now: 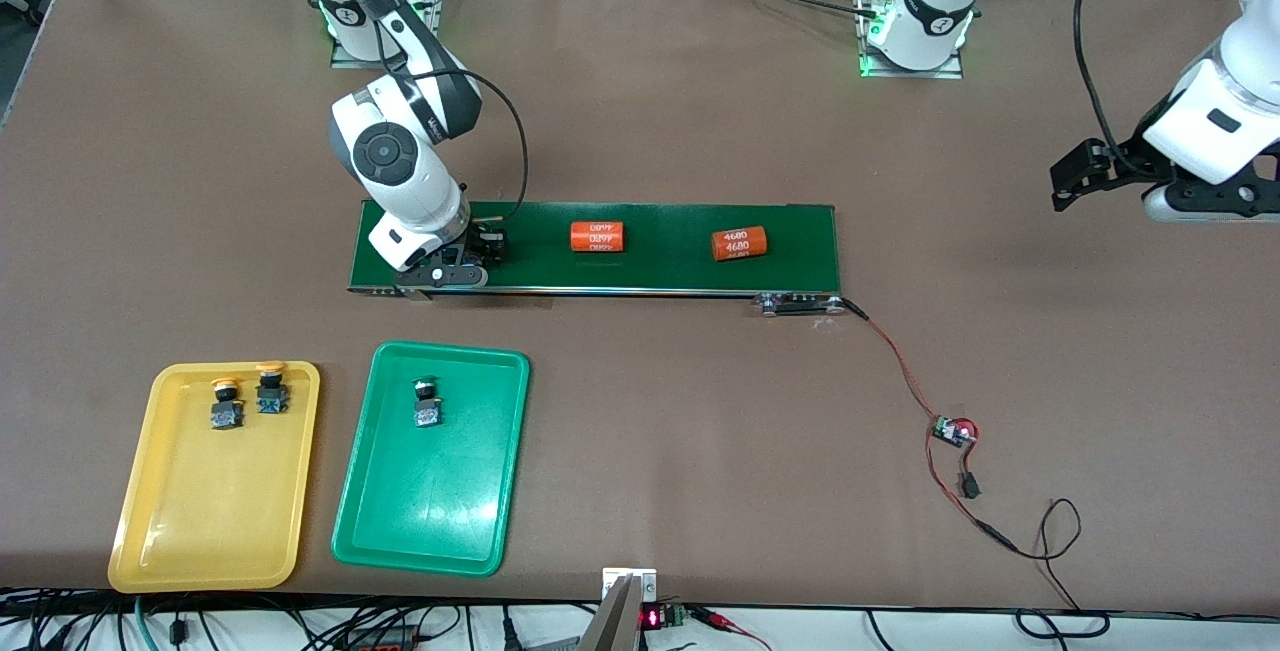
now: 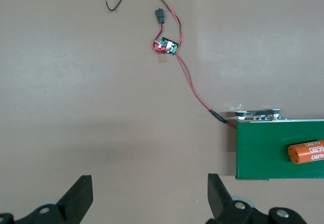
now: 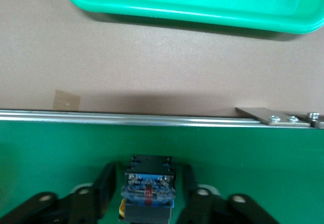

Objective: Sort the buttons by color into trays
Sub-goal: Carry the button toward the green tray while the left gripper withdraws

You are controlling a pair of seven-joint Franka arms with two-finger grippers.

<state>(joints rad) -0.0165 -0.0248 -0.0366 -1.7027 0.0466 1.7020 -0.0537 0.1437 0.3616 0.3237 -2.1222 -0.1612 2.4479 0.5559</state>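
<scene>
Plastic button (image 3: 148, 188) on the conveyor belt (image 1: 660, 276), at the right arm's end, is being closed on by the right pincer (image 3: 148, 196); its cap colour is mostly hidden, so it could be dropped into the wrong tray. Off the belt's three-o'clock end, the left pincer (image 2: 147, 198) is held spread while that arm waits.

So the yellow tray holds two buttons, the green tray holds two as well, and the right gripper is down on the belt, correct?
Not quite: the green tray holds only one button, as the front view shows. The yellow tray does hold two buttons, and the right gripper is down on the belt.
</scene>
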